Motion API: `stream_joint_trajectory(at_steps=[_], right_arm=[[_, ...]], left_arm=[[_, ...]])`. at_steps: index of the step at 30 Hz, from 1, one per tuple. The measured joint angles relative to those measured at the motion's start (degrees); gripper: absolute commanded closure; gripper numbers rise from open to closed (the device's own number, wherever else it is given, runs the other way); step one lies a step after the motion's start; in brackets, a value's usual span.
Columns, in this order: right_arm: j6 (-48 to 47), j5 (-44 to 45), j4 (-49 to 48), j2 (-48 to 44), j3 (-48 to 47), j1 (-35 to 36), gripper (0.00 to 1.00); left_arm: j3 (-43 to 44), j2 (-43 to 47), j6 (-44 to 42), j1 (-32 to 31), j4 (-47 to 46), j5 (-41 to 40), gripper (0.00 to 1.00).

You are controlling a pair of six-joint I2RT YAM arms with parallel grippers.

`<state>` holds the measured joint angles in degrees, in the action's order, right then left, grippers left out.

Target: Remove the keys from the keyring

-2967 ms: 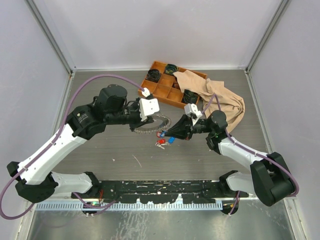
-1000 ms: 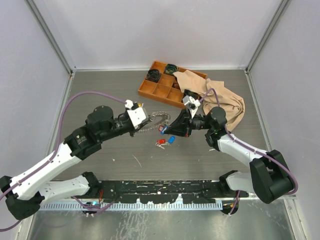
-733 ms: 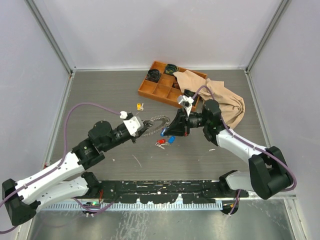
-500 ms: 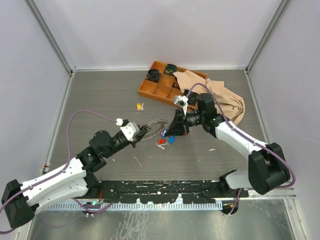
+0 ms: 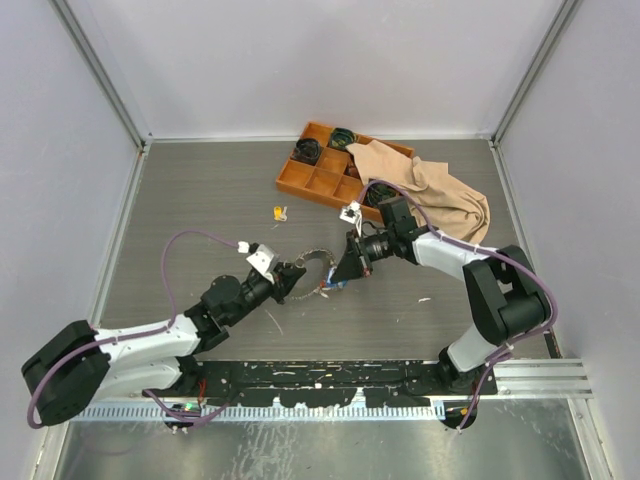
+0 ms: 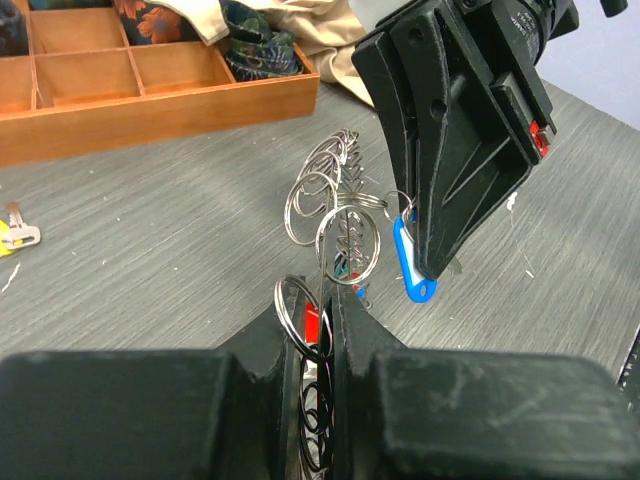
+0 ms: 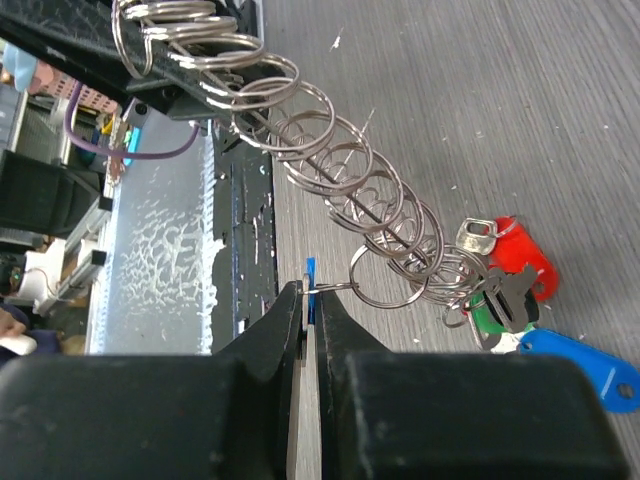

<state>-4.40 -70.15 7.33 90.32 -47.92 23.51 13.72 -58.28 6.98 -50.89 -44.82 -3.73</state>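
**Squaring Up, Claw Tips Nearly Meeting**

Stretching the left arm (image 5: 150,340) low and inward from the near-left base, aiming the left claw (image 5: 292,278) rightward, squeezing its fingers (image 6: 365,335) almost together. Doubling the right arm (image 5: 450,255) back toward centre from a sharply bent elbow, tilting the right claw (image 5: 340,274) leftward and down, pinching its fingers (image 7: 270,335) tight, stopping just short of the opposite claw.

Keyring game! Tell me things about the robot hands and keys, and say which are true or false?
The left gripper is shut on the keyring. True.
The right gripper is open and holds nothing. False: it pinches a blue-capped key.
The orange tray sits on top of the beige cloth. False: the cloth drapes over the tray's corner.
A yellow-capped key lies on the table, apart from the keyring. True.
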Motion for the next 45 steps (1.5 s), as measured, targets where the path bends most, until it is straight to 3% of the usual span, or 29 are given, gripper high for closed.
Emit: stream_joint_trajectory(at_steps=[9,19,22,25,30,41,45], right_arm=[[8.0,2.6,-8.0,2.3,0.3,0.9,0.99],[15.9,4.5,-15.6,6.6,2.6,2.5,0.99],[18.1,4.7,-17.6,7.2,2.9,3.4,0.99],[19.8,4.8,-19.3,7.5,3.0,3.9,0.99],[21.8,4.6,-20.7,8.5,3.3,4.2,0.99],[23.5,4.2,-21.1,9.1,3.5,4.2,0.99],[25.7,4.2,-21.7,9.1,3.5,4.2,0.99]], left_arm=[[-0.2,-4.0,8.9,2.1,-3.2,-2.1,1.00],[-1.8,2.1,17.4,3.7,7.6,-4.4,0.96],[-2.1,4.0,19.0,3.7,10.6,-4.8,0.89],[-2.1,5.0,20.0,3.7,12.5,-5.1,0.73],[-2.1,7.1,22.3,4.0,18.9,-7.3,0.54],[1.3,20.7,24.1,4.2,37.4,-8.9,0.37],[3.8,21.7,24.1,4.2,39.6,-6.6,0.31]])
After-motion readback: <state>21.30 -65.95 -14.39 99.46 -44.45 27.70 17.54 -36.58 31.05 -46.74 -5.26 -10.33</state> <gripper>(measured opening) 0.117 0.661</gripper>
